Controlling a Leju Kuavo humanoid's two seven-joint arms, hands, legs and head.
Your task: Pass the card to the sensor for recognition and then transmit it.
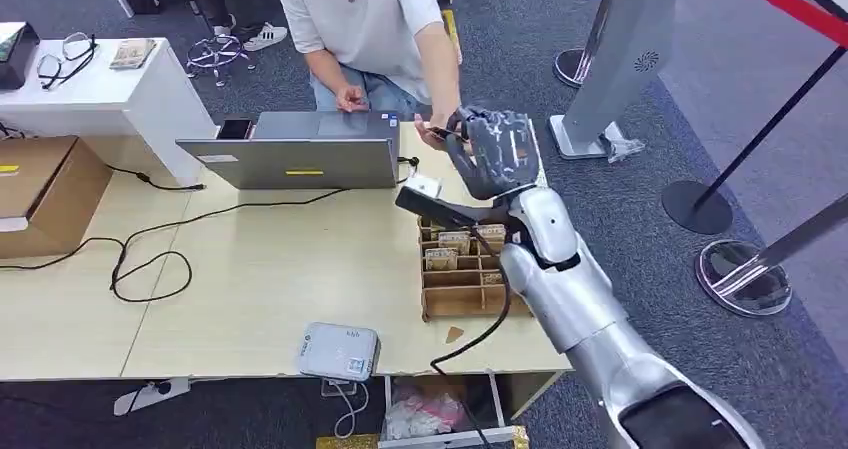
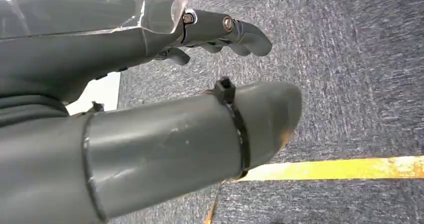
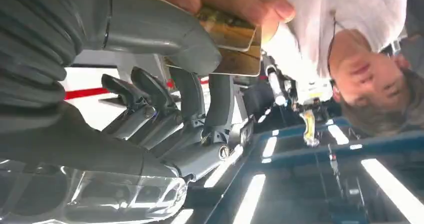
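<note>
My right hand (image 1: pixel 495 152) is raised over the table's far right corner, beside the laptop. In the right wrist view it (image 3: pixel 175 74) pinches a shiny golden card (image 3: pixel 235 47) between the thumb and a finger. A seated person's fingers (image 3: pixel 240 2) grip the same card from the other side. In the head view the card (image 1: pixel 440 132) shows as a thin dark edge between the person's hand (image 1: pixel 432 134) and mine. A small white box (image 1: pixel 424 185), possibly the sensor, lies on the table below my hand. My left hand (image 2: pixel 190 89) hangs over grey carpet, holding nothing, fingers apart.
An open grey laptop (image 1: pixel 300 151) stands at the table's far edge with black cables trailing left. A wooden divided card box (image 1: pixel 465 269) sits under my right forearm. A grey device (image 1: pixel 340 351) lies at the near edge. Barrier posts (image 1: pixel 745 269) stand to the right.
</note>
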